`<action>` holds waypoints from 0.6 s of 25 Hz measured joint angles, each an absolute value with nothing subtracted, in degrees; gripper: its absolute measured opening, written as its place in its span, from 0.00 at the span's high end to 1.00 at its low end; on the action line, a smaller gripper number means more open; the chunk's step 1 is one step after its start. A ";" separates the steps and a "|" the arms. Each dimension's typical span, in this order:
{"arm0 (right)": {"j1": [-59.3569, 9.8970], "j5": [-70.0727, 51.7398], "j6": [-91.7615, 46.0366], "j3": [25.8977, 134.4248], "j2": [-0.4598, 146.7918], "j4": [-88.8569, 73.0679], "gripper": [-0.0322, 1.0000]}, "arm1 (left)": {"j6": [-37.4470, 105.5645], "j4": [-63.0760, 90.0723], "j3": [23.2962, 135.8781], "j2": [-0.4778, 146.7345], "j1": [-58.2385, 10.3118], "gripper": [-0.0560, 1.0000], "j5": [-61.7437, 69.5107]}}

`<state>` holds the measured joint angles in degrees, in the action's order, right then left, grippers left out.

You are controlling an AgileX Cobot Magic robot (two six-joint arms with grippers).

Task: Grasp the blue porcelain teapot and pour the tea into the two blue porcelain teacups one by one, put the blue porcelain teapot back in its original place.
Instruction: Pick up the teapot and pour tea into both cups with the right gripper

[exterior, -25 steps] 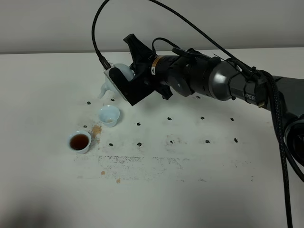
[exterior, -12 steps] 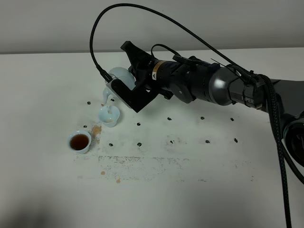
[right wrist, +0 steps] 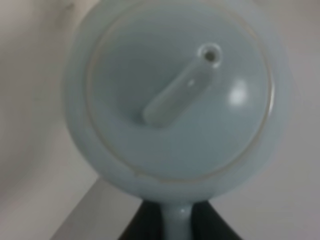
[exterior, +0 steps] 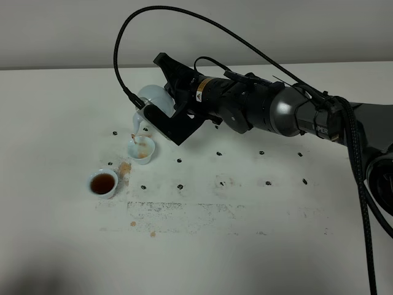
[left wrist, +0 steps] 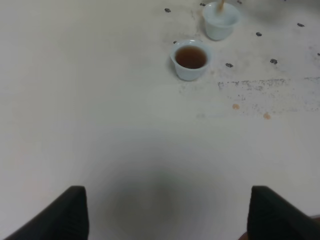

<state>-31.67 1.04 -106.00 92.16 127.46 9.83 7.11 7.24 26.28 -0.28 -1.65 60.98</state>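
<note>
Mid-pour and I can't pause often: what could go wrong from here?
The teapot is tipped over the rear teacup; a brown stain lies beside it, so the pour may miss or overflow. Nothing holds the lid, which might slip at this tilt.

Your right arm (exterior: 264,110) reaches across the back of the table (exterior: 245,246) and holds the tilted teapot (exterior: 151,97) just above the rear cup (exterior: 143,153), blocking that spot from above and behind. The full cup (exterior: 102,183) stands near it, front-left. You have open tabletop along the whole near side and to the right of both cups.
</note>
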 joint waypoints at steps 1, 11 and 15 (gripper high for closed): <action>-31.67 1.32 -106.30 92.16 127.46 9.76 0.93 | 7.11 7.24 26.28 -0.28 -1.65 0.35 60.98; -31.67 1.84 -109.14 92.16 127.46 8.67 0.93 | 7.11 7.24 26.28 -0.28 -1.65 0.35 60.98; -31.67 1.84 -110.71 92.16 127.46 8.59 0.93 | 7.11 7.24 26.28 -0.28 -1.65 0.35 60.98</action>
